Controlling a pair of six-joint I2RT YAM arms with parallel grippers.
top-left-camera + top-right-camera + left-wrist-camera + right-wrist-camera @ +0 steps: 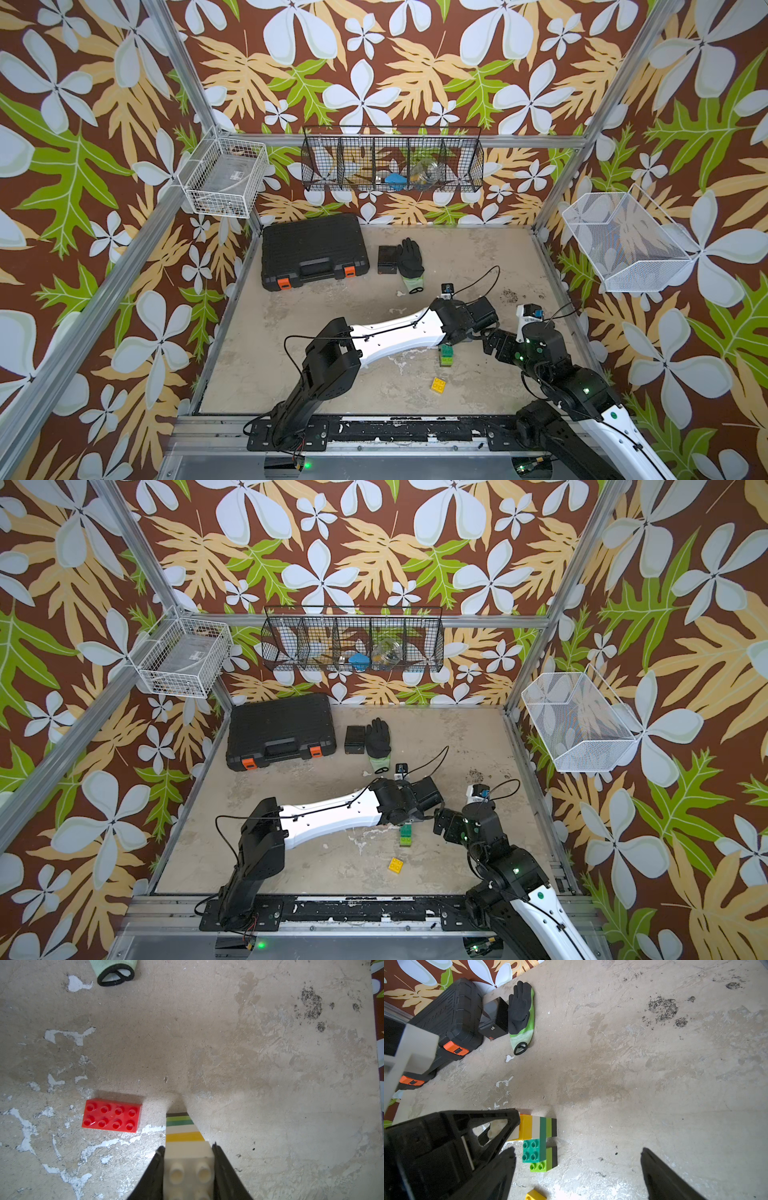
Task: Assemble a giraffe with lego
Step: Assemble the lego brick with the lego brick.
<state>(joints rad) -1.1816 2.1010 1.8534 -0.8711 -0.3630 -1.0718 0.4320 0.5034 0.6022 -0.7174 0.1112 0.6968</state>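
The half-built giraffe (543,1132) stands near the middle of the table (270,1064), its top white brick clamped in the left hand (188,1148), while the right hand (577,1153) hangs just beside it, spread wide and empty, with a red brick (112,1115) and a yellow brick (438,385) lying loose nearby.

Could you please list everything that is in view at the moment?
giraffe: one, black, lime, green, white, yellow; mid-table
red brick: one, red; beside the giraffe
yellow brick: one, yellow; nearer the front edge
tool case: one, black; back left
small box: one, black; beside the case
glove: one, black and lime; beside the box
black basket: one, black; back wall
wire basket: one, white; left wall
mesh basket: one, white; right wall
table: one, beige; underneath
left tool: one, black; shut on the giraffe's top brick
right tool: one, black; open, beside the giraffe
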